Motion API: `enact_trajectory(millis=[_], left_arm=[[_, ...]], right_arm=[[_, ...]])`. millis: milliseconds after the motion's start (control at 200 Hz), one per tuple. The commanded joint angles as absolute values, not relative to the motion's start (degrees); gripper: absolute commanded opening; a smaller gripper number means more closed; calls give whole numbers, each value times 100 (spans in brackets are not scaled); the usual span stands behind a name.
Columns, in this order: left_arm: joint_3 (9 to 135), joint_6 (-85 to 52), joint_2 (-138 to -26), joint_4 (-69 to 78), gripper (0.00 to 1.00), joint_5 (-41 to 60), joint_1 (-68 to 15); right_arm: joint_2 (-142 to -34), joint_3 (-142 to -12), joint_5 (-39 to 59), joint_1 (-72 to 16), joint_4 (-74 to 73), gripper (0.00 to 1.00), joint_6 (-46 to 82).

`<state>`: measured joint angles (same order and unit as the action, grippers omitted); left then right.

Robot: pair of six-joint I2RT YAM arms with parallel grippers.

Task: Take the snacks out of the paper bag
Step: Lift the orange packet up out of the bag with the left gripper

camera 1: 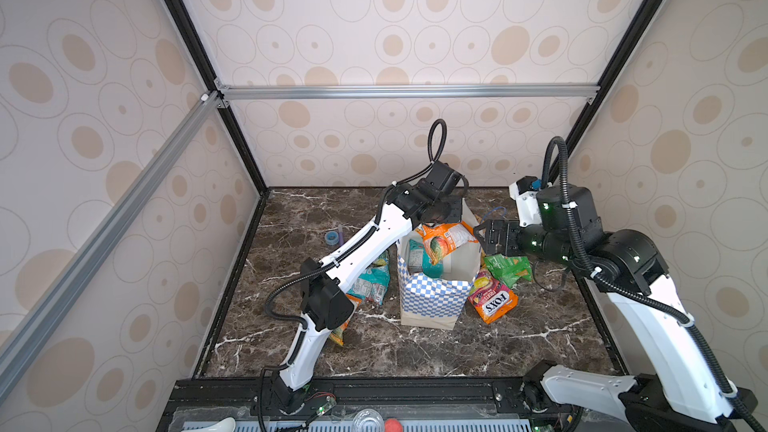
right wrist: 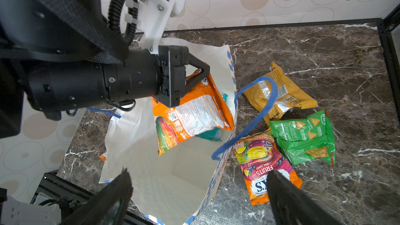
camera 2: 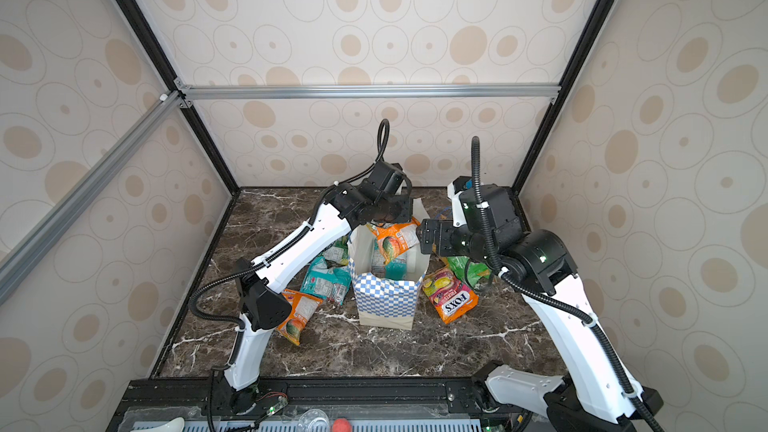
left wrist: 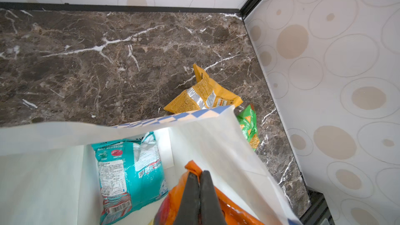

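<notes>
Jaws of the left gripper [left wrist: 200,173] are pinched shut on the top edge of the orange-and-white packet [right wrist: 194,113]. The packet is held hanging in the mouth of the paper bag [camera 1: 432,297], partly above its rim, apparently so that it can be lifted clear. A teal packet [left wrist: 129,169] is seen on the bag's floor. The right gripper [right wrist: 198,172] is held wide open and empty just outside the bag's rim, perhaps to steady it. The FOX'S packet [camera 1: 494,301], green packet [camera 1: 509,268] and yellow packet [left wrist: 205,96] are laid beside the bag, already out.
</notes>
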<state>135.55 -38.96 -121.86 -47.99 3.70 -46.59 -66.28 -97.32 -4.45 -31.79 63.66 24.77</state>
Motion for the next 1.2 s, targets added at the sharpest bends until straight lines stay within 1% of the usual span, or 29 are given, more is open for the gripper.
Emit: enact_trajectory(millis=[0,245,495,585,730,840,1055,1195], left_arm=[[13869,-3797,-11617,-4046,0,570,-4632],[14055,-3823,-11261,-3105,0,1039,-4632],[14203,-3913,-10886,-2718,0,1081,-4640],[14147,-3894,-10711,-2792,0,832,-4650],[14019,-3627,-10532,-3489,0,-26,-4674],[14095,-3397,-10530,-3917,0,-399,-4683],[14103,-3072,-10107,-3787,0,-611,-4675],[13359,-2913,-9463,-3491,0,-414,-4678]], right_arm=[[-6530,-9695,-413,-3129,6262,100,2562],[-6563,-9695,-369,-3131,6199,100,2580],[-6583,-9699,-289,-3125,6205,100,2609],[-6566,-9642,-257,-3130,6188,100,2649],[-6590,-9565,-181,-3129,6131,100,2715],[-6603,-9571,-140,-3129,6108,100,2721],[-6560,-9545,-226,-3129,6126,100,2729],[-6584,-9520,-211,-3129,6065,100,2793]])
